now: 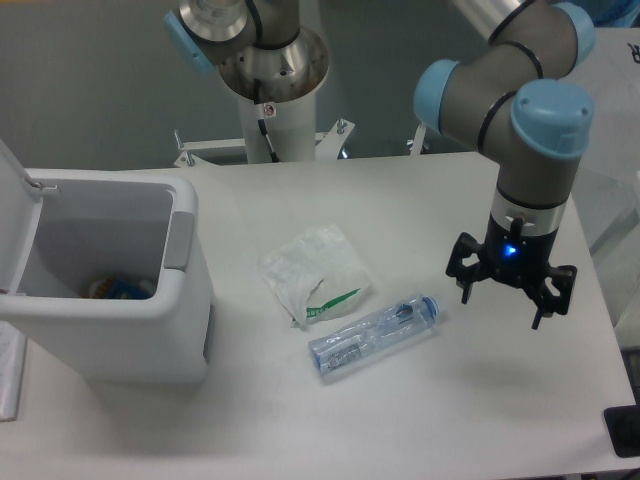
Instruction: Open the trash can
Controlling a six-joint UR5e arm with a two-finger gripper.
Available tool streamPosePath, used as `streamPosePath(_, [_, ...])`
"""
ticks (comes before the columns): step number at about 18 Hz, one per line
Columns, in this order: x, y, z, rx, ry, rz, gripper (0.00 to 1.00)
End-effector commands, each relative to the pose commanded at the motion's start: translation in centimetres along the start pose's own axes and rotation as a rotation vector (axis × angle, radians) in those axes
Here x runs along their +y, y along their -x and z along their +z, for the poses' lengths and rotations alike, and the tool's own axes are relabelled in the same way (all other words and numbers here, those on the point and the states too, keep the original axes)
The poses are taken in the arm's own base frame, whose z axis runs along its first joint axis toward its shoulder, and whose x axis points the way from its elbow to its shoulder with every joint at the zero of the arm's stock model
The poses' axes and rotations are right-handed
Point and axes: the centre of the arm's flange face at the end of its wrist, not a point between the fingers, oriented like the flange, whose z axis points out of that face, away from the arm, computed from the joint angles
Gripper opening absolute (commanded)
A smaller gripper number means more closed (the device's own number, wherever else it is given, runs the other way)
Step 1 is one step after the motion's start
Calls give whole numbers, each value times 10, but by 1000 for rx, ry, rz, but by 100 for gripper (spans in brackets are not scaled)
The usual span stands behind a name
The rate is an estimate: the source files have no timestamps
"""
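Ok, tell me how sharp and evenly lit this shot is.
Fixed camera: soft overall, with even, diffuse light and faint shadows beside the trash can and under the bottle. The bottle's label is unreadable. A blue light glows above the hand. The bag looks slightly washed out.

Robotics lab: pedestal-mounted arm (520, 90) bolted at plain white table (430, 400), bare grey wall (90, 80) behind.

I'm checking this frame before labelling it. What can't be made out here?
- Trash can: its raised lid is cut off by the left edge.
- Items inside the bin: mostly hidden by the front wall.
- Gripper: seen from above, finger gap unclear.
- Bottle label: too small to read.
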Motion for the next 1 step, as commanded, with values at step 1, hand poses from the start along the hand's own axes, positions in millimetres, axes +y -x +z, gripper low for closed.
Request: streamPosePath(1, [1,0,0,-4,10,0,100])
